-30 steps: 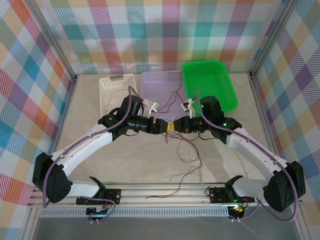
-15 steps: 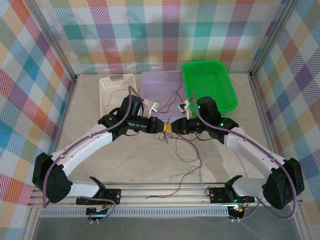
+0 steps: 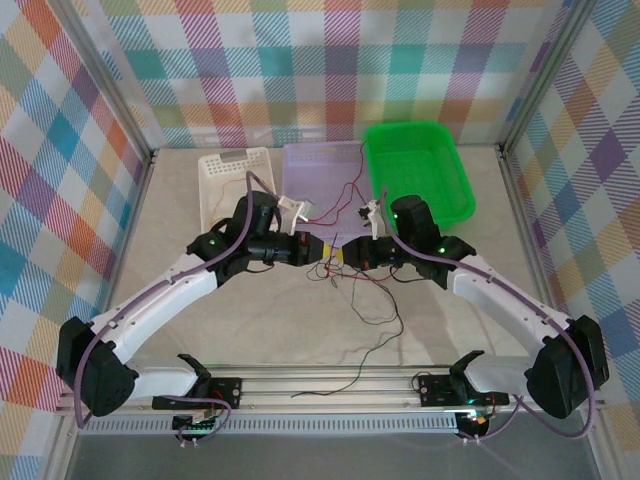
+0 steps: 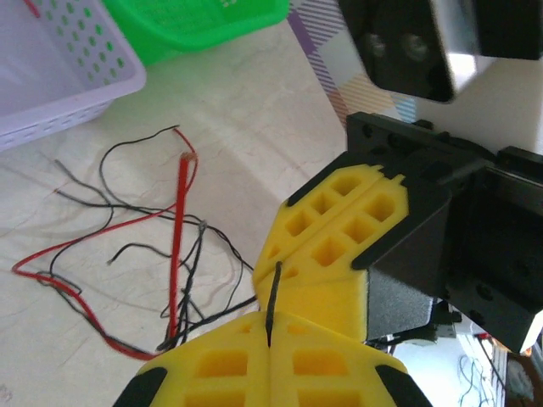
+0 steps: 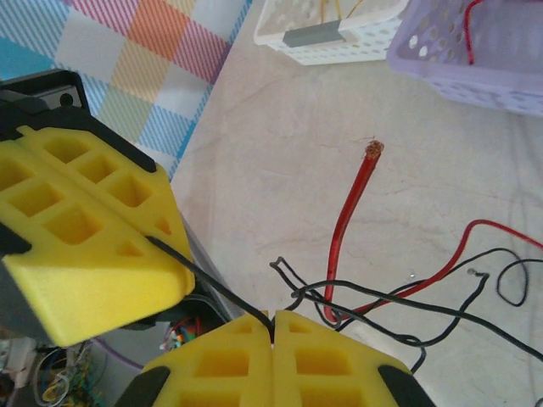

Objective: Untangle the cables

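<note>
— Top external, entry one: what do we log for the arms?
— We log the left gripper (image 3: 326, 251) and the right gripper (image 3: 346, 254) tip to tip at mid counter (image 3: 200, 310), just in front of the lavender basket (image 3: 322, 168).
— Left jaws?
— On the left wrist view we see them pressed flat together. A black cable (image 4: 272, 297) is pinched in the seam and rises to the right gripper's yellow fingers (image 4: 327, 246) just above.
— Right jaws?
— On the right wrist view they are likewise closed with no gap. The same black cable runs from the seam up and left to the left gripper's pad (image 5: 85, 254). We count one short, taut strand held at both ends.
— Entry two, the cables (image 3: 368, 292)?
— They are a loose tangle of red and black strands on the counter, just on the near side of the grippers and a little to the right. One dark strand trails down across the rail (image 3: 280, 400) at the near edge.
— Any single pieces?
— A thick red cable (image 5: 348, 216) lies nearly straight, its frayed bare end toward the baskets and its other end in the tangle. A thin red strand reaches into the lavender basket. We note yellowish strands inside the white basket (image 3: 225, 180), seen at the top of the right wrist view.
— Entry three, containers?
— White, lavender and the green basket (image 3: 420, 175) stand side by side along the far edge.
</note>
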